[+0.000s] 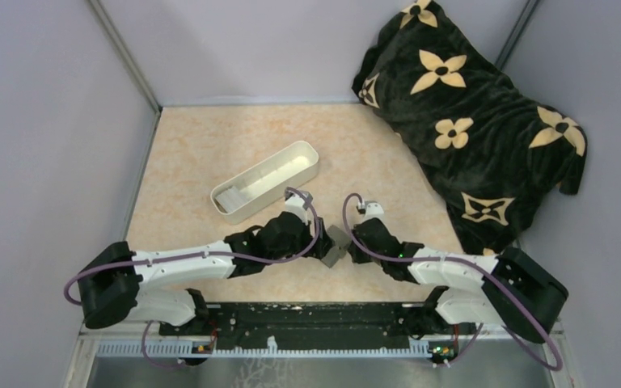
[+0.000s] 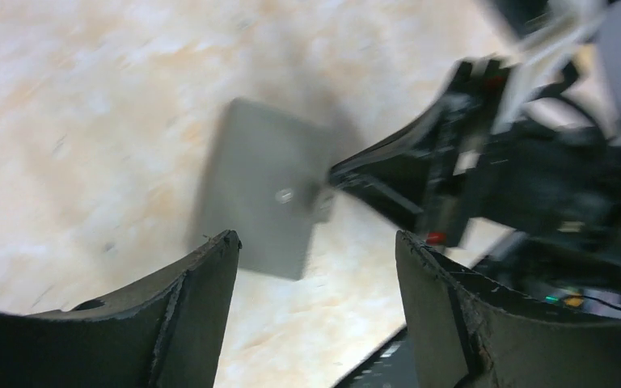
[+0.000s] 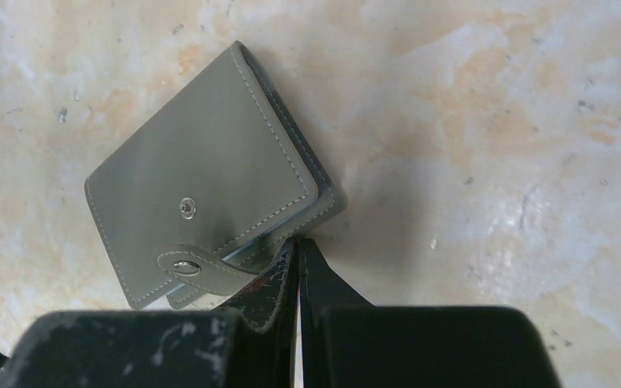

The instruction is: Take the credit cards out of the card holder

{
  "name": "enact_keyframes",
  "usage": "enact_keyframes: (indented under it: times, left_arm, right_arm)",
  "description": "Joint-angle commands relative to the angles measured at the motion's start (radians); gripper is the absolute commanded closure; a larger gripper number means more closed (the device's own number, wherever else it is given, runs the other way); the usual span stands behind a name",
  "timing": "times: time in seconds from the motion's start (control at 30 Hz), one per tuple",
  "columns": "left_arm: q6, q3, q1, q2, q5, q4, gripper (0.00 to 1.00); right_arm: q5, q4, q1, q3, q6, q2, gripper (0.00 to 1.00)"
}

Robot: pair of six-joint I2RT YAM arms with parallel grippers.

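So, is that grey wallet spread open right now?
No, the card holder is folded closed, grey outer cover facing the camera.

Top external sits above and behind the arm bases, looking steeply down over the whole counter (image 1: pixel 202 145). Left wrist view, blurred, looks obliquely past the left end effector (image 2: pixel 317 242); right wrist looks straight down, nearer. All three share the card holder (image 3: pixel 202 186).

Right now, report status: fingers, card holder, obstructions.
Left fingers open, empty. Right fingers shut on card holder edge. Holder folded closed, no cards showing. White tray behind, apart.
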Motion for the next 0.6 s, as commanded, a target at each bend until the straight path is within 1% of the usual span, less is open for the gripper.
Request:
enact_keyframes:
  times: [0.0,0.1,0.23,0.4,0.57]
  left_arm:
    - [-0.036,-0.065,0.01,0.033,-0.164,-0.113,0.23]
    - [-0.079,-0.102,0.012,0.036,-0.171,-0.114,0.23]
    - [-0.112,-0.142,0.012,-0.008,-0.175,-0.097,0.23]
    - [-0.096,-0.156,0.034,-0.067,-0.198,-0.121,0.23]
    - [-0.088,-0.155,0.057,-0.096,-0.2,-0.15,0.23]
  right_arm:
    - [-0.024,0.107,-0.005,0.087,-0.02,0.096,1.0]
    - [-0.024,0.115,-0.006,0.137,-0.047,0.153,1.0]
    - [-0.012,0.111,-0.011,0.204,-0.1,0.21,1.0]
    - [-0.081,0.13,-0.082,0.277,-0.137,0.268,1.0]
    - [-0.041,0.066,-0.077,0.359,-0.189,0.251,1.0]
